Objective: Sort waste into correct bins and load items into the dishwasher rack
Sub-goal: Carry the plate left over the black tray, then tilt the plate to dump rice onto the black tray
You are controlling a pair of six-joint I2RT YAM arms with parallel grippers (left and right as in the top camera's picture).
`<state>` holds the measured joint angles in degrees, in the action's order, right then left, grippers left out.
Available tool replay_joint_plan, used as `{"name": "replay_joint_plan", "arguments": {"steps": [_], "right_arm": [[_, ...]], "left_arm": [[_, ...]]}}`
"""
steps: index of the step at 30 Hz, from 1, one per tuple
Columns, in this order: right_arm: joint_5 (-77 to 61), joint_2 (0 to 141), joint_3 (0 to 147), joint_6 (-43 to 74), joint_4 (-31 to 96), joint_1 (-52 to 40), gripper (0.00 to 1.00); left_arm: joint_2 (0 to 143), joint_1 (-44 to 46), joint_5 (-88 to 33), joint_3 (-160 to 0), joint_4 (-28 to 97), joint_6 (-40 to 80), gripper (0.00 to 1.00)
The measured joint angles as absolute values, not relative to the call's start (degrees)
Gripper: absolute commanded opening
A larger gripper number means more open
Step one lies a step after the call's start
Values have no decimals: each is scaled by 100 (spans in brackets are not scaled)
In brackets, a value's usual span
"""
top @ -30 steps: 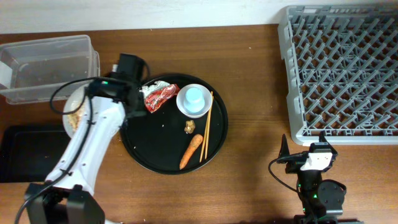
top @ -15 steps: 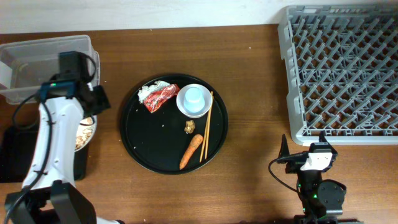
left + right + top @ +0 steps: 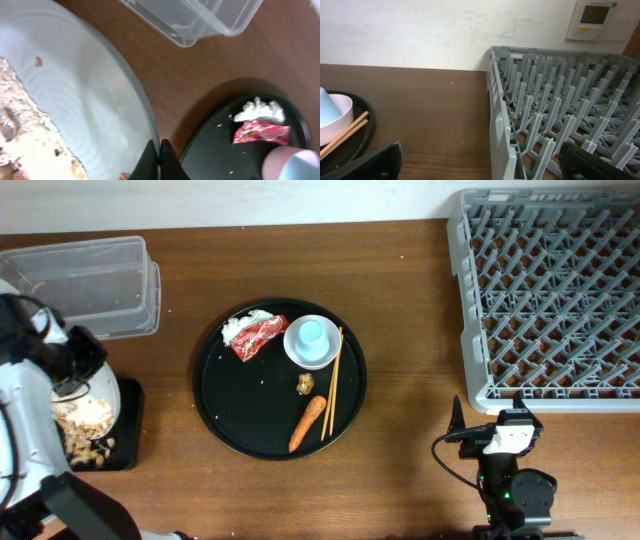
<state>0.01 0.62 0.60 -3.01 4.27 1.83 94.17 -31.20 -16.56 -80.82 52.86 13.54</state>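
My left gripper point(image 3: 85, 370) is shut on the rim of the round white plate point(image 3: 100, 402) and holds it tilted over the flat black tray point(image 3: 132, 430). In the left wrist view the fingers point(image 3: 159, 156) pinch the plate's edge point(image 3: 85, 100). Rice-and-meat scraps point(image 3: 82, 425) lie on the plate's low side point(image 3: 20, 125). On the round black tray point(image 3: 240, 405) lie the red wrapper point(image 3: 260, 337), white tissue point(image 3: 237, 326), carrot point(image 3: 308, 423), brown lump point(image 3: 305, 384), chopsticks point(image 3: 333, 380) and the bowl point(image 3: 297, 352) holding the blue cup point(image 3: 313, 335). My right gripper point(image 3: 500, 435) is open and empty.
The clear tub point(image 3: 85, 280) stands at the back left, just behind the plate. The grey dishwasher rack point(image 3: 550, 290) fills the right back and shows close in the right wrist view point(image 3: 560, 125). Bare wood lies between the round tray and the rack.
My left arm has carried the plate from beside the round black tray leftwards, to over the flat black tray. The right arm has not moved.
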Motion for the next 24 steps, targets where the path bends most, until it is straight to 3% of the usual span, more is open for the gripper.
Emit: {"name": "replay_joint_plan", "arguments": {"steps": [24], "right_arm": [[1, 62, 60, -298, 427, 183, 98]], "left_arm": [[9417, -5002, -4624, -8082, 5048, 1354, 1]]}}
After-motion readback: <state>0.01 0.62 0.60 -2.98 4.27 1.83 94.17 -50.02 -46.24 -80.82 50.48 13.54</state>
